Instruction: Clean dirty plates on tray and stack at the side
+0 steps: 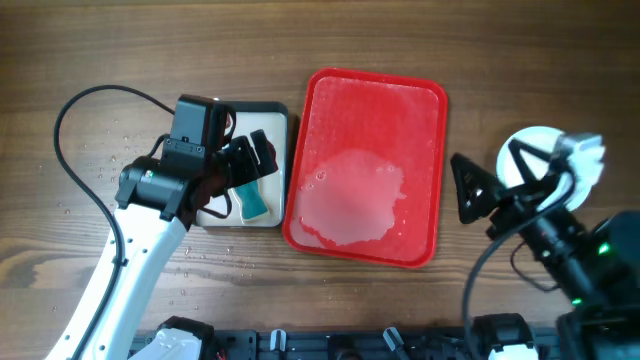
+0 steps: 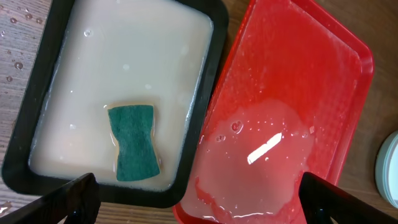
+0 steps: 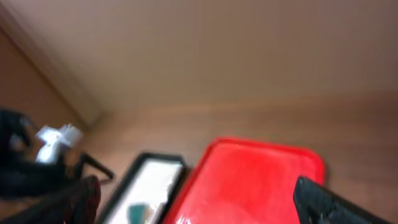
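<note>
The red tray [image 1: 400, 120] lies in the middle of the table with a watery puddle [image 1: 350, 200] in its near half and no plate on it. A round pale plate stack [image 1: 535, 137] sits right of the tray, partly hidden by my right arm; its rim shows in the left wrist view [image 2: 390, 168]. My left gripper [image 1: 250, 170] is open and empty above the small tray; its fingers frame the left wrist view [image 2: 199, 202]. My right gripper [image 1: 462, 188] is open and empty just right of the red tray, which also shows, blurred, in the right wrist view [image 3: 249, 180].
A black-rimmed beige tray [image 1: 275, 115] of milky water touches the red tray's left edge. A green sponge [image 2: 134, 142] lies in it near the front. Water drops speckle the wood at the far left [image 1: 110, 150].
</note>
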